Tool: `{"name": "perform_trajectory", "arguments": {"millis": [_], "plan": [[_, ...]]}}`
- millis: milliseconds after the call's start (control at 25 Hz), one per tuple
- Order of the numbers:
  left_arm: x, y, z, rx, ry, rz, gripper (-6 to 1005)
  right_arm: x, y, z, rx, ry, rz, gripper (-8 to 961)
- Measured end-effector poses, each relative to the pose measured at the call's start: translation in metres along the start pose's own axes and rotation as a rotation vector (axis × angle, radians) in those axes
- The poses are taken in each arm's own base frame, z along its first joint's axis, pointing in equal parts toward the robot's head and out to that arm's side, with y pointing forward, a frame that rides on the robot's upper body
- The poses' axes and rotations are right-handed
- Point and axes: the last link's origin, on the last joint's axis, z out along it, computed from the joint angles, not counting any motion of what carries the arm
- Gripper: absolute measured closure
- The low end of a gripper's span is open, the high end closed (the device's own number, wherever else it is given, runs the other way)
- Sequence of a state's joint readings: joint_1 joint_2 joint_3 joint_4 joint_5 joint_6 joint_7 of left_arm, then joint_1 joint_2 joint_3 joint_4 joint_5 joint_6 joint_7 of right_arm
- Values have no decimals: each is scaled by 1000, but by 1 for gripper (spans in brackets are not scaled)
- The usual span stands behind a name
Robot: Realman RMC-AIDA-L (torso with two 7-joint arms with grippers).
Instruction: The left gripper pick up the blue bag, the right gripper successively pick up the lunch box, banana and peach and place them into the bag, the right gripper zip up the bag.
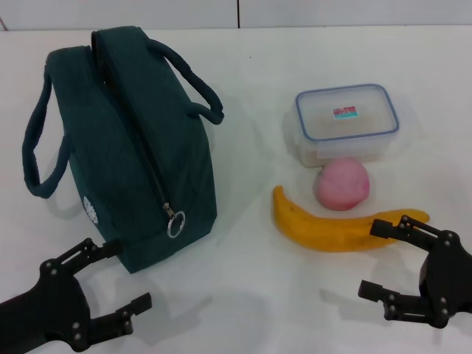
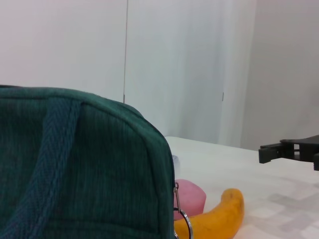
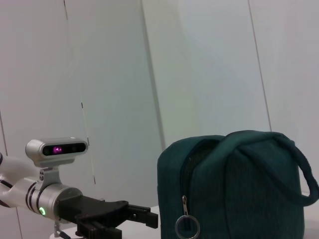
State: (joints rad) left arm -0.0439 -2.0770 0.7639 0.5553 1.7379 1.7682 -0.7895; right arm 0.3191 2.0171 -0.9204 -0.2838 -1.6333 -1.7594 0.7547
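Left tool: we see the black two-finger left tool (image 1: pixel 122 279) low at the near left, fingers spread, empty, just beside the bag's near end.
Bag: the dark teal fabric blue bag (image 1: pixel 125 140) stands on the white counter (image 1: pixel 243 295), unzipped, long axis near-to-far, ring pull (image 1: pixel 175 222) toward us.
Food: the clear blue-rimmed lunch box (image 1: pixel 346 122) sits farthest; the pink round peach (image 1: pixel 342 184) is just before it; the yellow curved banana (image 1: pixel 332 228) lies crosswise, ends curling away from us.
Right tool: the black right tool (image 1: pixel 389 258) hovers open, empty, over the banana's right end.
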Motion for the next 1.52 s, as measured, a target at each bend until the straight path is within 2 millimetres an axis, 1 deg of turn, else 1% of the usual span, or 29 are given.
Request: {"name": "perform_trajectory", "arguments": {"millis": [480,560,680,880,1000,1040,1160,1280,1400,1520], "plan": [[0,2,0,-5,7,-11,109,0,0,0,1,0,-1,82],[2,-1,-4,10,10,-42,109,0,0,0,1,1,0,82],[7,-10,-17,67,32,-147,109,0,0,-1,1,1,1,82],[26,-38,-47,148,46,-411,110,0,-1,-1,3,1,4,82],[40,-49,-57,138,23,-482,111,0,-2,0,5,3,4,83],[48,-54,-60,123,14,-498,111,0,-2,0,6,4,3,83],[66,-66,-65,101,-5,-544,111,0,-2,0,6,5,3,83],[89,-89,-69,123,-3,-637,112,0,-3,1,5,5,3,83],[109,-109,-67,141,-26,-736,112,0,-3,1,6,6,4,83],[125,-130,-59,176,-88,-866,113,0,-3,2,8,6,8,84]]}}
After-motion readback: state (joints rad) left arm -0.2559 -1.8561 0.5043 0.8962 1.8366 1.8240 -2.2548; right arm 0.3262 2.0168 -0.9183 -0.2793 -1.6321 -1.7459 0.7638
